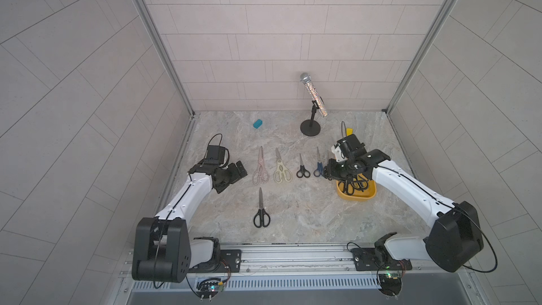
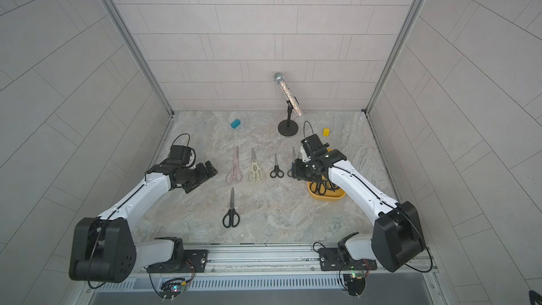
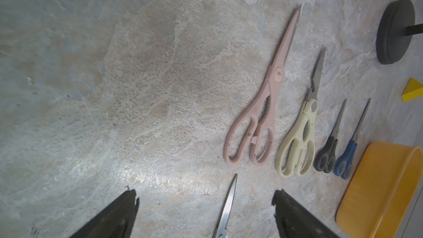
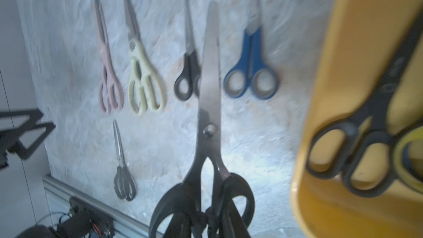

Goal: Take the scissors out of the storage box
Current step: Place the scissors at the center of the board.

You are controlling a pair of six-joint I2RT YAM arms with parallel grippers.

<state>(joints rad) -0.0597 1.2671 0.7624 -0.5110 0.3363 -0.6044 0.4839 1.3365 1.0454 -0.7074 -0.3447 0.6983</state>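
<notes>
Right gripper (image 4: 206,222): clenched on the handles of the big black-handled scissors (image 4: 209,111); blades together, pointing away from the wrist; the pair is outside the box, over the table (image 1: 308,221).
Right gripper from above (image 1: 333,171): just left of the storage box (image 1: 356,199), beside its middle, above the blue scissors (image 1: 318,167).
Left gripper (image 3: 204,196): released, fingers wide apart, holding nothing; it hovers left of the row.
Storage box: right side of the table; a black-handled pair (image 4: 357,156) and a yellow-and-black pair (image 4: 409,156) lie inside; any others in there I cannot tell apart.
Row on the table, left to right: pink scissors (image 1: 260,168); cream scissors (image 1: 281,168); small black scissors (image 1: 302,168); blue scissors; all tips pointing far.
Nearer: long black scissors (image 1: 260,212), alone, below the pink pair.
Far side: teal block (image 1: 257,123); microphone on a stand (image 1: 313,95); yellow block (image 2: 326,132).
</notes>
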